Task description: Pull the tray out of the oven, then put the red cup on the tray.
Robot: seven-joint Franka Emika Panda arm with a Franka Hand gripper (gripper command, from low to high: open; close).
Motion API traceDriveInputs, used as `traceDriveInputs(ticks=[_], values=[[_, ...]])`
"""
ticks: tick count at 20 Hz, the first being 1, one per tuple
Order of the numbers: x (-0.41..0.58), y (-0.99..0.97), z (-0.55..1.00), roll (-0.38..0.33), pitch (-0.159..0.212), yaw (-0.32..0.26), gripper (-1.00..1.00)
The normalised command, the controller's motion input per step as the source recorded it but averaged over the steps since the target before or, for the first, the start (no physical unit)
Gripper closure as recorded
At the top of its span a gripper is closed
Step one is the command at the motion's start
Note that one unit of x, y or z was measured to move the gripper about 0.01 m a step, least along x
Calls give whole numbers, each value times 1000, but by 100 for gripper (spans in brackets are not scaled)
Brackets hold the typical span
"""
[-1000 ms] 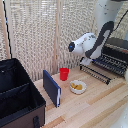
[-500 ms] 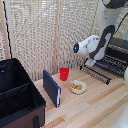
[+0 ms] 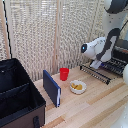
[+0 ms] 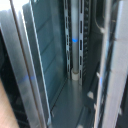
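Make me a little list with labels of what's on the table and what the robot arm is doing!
red cup: upright on the table, beside the blue book
bowl: pale, yellow food inside
blue book: standing on edge
black case: open, at the exterior view's left
oven door: dropped open
arm: reaching at the oven
gripper: hidden, state unclear

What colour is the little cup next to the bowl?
Bright red. The cup shows best in the exterior view, standing on the wooden table just beside the pale bowl.
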Motion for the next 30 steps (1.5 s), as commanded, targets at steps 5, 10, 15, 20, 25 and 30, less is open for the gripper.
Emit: traceDriveInputs(ticks=[5, 10, 15, 20, 25, 30], values=[[0, -349, 0, 112, 19, 6, 100], [0, -47, -14, 31, 0, -2, 100], [-9, 1, -2, 0, 0, -27, 100], [-18, 102, 56, 0, -1, -45, 100], [-17, 264, 113, 4, -39, -37, 100], [-35, 589, -1, -20, -58, -31, 100]])
